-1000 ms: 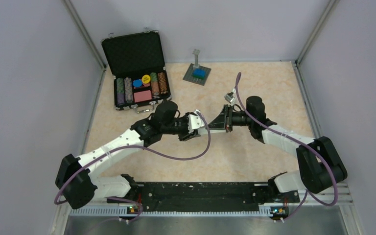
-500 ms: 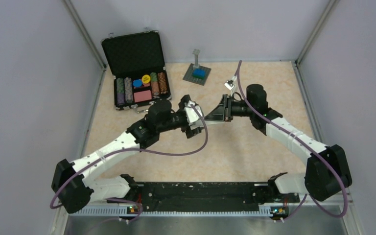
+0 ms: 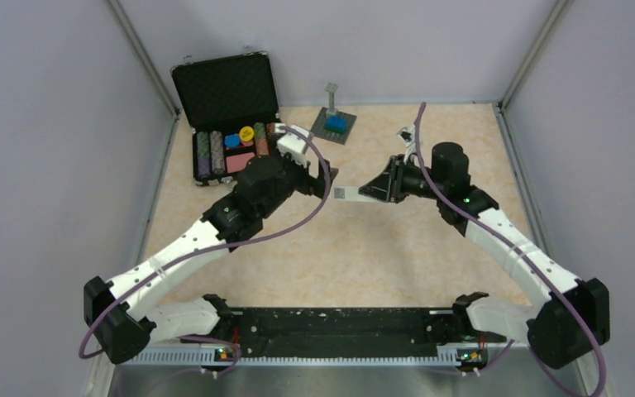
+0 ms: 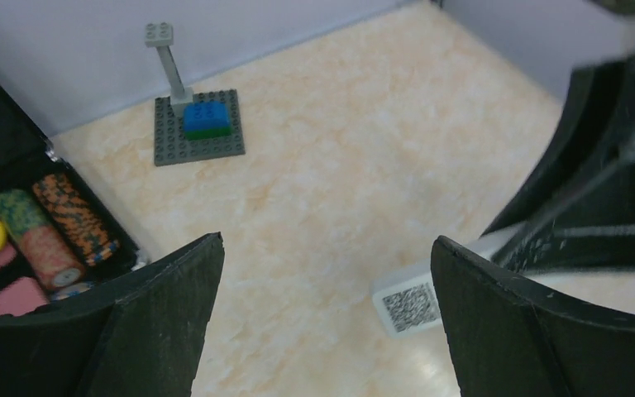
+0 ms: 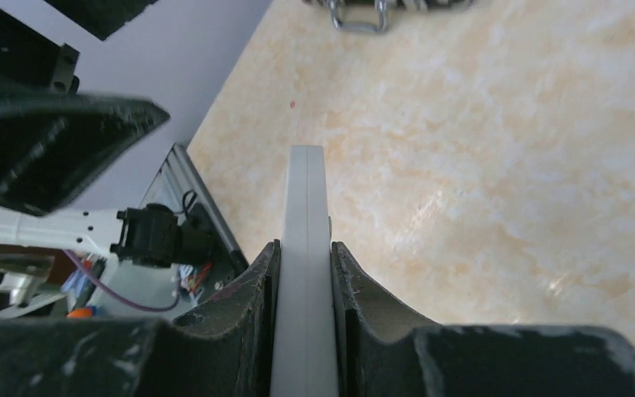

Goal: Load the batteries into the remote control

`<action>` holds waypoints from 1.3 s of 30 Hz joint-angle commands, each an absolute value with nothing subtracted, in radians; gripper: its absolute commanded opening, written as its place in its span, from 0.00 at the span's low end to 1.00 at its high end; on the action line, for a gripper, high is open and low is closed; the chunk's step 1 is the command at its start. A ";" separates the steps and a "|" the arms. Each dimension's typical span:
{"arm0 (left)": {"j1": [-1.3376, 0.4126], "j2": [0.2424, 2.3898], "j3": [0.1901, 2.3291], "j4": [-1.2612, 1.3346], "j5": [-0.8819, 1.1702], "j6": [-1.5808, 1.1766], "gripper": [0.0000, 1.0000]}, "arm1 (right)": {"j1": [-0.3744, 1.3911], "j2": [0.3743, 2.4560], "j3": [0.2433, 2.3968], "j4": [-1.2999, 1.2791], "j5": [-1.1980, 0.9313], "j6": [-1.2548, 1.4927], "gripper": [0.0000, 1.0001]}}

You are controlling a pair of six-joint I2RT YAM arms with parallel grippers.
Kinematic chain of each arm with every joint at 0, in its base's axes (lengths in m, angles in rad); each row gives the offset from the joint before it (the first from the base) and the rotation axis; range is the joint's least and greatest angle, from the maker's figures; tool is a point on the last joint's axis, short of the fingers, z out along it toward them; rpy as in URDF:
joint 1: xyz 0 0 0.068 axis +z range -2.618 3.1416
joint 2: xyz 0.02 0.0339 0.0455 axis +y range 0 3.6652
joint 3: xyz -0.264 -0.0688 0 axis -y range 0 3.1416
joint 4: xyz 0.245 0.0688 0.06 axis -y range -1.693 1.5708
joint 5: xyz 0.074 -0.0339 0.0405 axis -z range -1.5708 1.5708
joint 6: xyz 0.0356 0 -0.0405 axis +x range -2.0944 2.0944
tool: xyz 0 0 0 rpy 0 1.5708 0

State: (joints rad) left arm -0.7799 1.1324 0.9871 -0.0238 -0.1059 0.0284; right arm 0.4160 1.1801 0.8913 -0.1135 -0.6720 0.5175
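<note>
My right gripper [image 3: 370, 191] is squeezed tight on the remote control [image 3: 347, 194]. It holds the white bar on its thin edge over the table [image 3: 430, 248], off to the right of the chip case [image 3: 223, 87]. The bar's free end (the one with a little square code sticker) points back toward the case. My left gripper [image 4: 327, 248] hangs wide open with nothing in it, just right of the case, close to that free end. A gray brick plate [image 3: 333, 124] lies right of the case too.
</note>
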 commanded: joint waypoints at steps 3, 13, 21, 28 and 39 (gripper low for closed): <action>-0.762 1.110 1.031 0.119 -0.238 -0.649 0.99 | 0.410 1.021 0.857 0.091 -0.562 0.446 0.00; -0.758 1.211 1.166 -0.235 -0.235 -1.376 0.94 | 0.410 0.941 0.806 0.274 -0.499 0.521 0.00; -0.756 1.312 1.198 -0.246 -0.075 -1.546 0.88 | 0.410 0.945 0.781 0.310 -0.488 0.540 0.00; -0.757 1.372 1.185 -0.207 0.038 -1.726 0.75 | 0.417 0.938 0.703 0.438 -0.471 0.540 0.00; -0.756 1.462 1.217 -0.219 0.070 -1.783 0.40 | 0.464 0.968 0.663 0.474 -0.451 0.469 0.00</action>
State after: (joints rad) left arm -0.7536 1.4155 1.1843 -0.2302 0.0139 -1.7615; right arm 0.4366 0.9691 0.6590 0.3470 -0.4458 0.4957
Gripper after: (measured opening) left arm 0.453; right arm 0.239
